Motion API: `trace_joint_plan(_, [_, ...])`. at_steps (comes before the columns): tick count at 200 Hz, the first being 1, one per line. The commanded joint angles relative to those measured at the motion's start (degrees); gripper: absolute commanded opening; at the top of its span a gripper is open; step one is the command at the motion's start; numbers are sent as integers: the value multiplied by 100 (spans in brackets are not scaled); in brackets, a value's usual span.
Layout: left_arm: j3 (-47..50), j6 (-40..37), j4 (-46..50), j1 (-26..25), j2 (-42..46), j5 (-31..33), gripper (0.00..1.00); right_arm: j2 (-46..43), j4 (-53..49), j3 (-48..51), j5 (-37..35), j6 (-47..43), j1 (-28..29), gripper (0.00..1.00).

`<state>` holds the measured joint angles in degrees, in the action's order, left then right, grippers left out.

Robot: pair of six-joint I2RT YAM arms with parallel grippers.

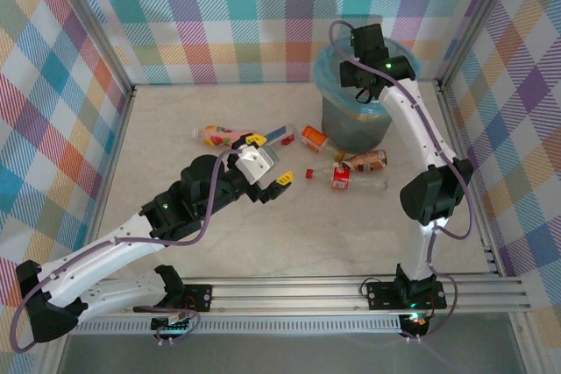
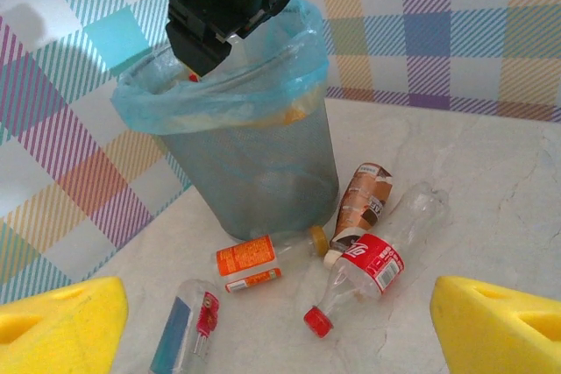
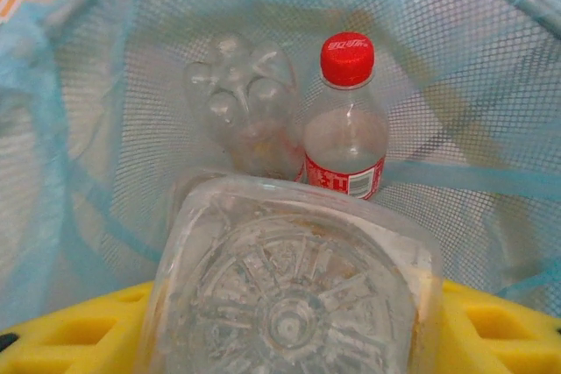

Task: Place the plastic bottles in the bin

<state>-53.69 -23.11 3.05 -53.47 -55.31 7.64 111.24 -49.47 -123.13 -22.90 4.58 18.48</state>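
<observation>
Bin [image 1: 355, 127]: blue-lined, at 1 o'clock on table [image 1: 351, 225]. Right gripper [image 3: 285, 343]: over the bin mouth, clamped on clear bottle [image 3: 289, 295], base toward the wrist camera. Inside bin: red-cap bottle [image 3: 346, 129], crumpled bottle [image 3: 245, 102]. Left gripper [image 1: 268, 160]: mid-table, jaws wide apart. Loose at bin's 7–9 o'clock: red-label bottle [image 2: 372, 264], brown-label bottle [image 2: 364, 199], orange-label bottle [image 2: 250, 257], blue-label bottle [image 2: 184, 335], pink bottle [image 1: 219, 136].

A pale marbled table [image 1: 351, 234] is stretching between plaid walls [image 1: 228, 15] that are standing on three sides; a metal rail [image 1: 298, 291] is running along its near edge.
</observation>
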Motion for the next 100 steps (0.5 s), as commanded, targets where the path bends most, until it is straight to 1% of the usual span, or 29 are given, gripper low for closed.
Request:
trace_joint_plan(1, [87, 105, 38, 55, 82, 63, 89, 425, -243, 29, 590, 403, -127, 62])
trace_joint_plan(22, [85, 114, 55, 56, 63, 62, 89, 613, -269, 42, 731, 513, -250, 62])
trace_joint_plan(40, [80, 123, 72, 56, 49, 50, 89, 774, -322, 17, 684, 598, -356, 62])
trace_joint_plan(57, [71, 132, 73, 61, 35, 40, 89, 862, -370, 7, 555, 645, -422, 67])
trace_joint_plan(75, [45, 131, 90, 56, 28, 44, 89, 884, -346, 8, 576, 706, -475, 73])
trace_joint_plan(100, [25, 123, 82, 56, -14, 56, 89, 868, -274, -13, 628, 744, -525, 75])
